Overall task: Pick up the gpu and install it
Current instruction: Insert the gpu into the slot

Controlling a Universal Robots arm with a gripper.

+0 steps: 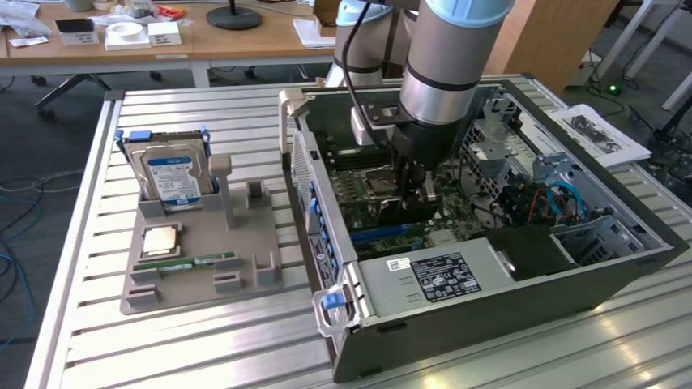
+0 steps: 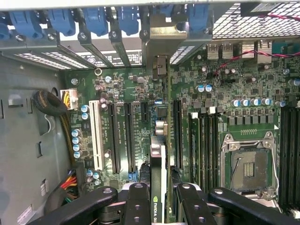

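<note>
The gpu (image 2: 159, 154) shows edge-on in the wrist view, a thin dark card with a logo on its near end and its silver end bracket (image 2: 161, 35) up against the case's rear slot openings. My gripper (image 2: 159, 199) is shut on it, with one black finger (image 2: 138, 201) on each side. The card hangs upright just over the green motherboard (image 2: 126, 93), beside the long black expansion slots (image 2: 129, 136). In the exterior view my gripper (image 1: 416, 190) is lowered deep inside the open computer case (image 1: 605, 275), over the motherboard's middle.
A grey parts tray (image 1: 200, 279) stands at the exterior view's left, holding a hard drive (image 1: 173, 174), a processor (image 1: 160, 241) and a green memory stick (image 1: 194, 263). Inside the case are the power supply (image 1: 443, 275), the processor socket (image 2: 248, 164), drive cages and cables (image 1: 540, 203).
</note>
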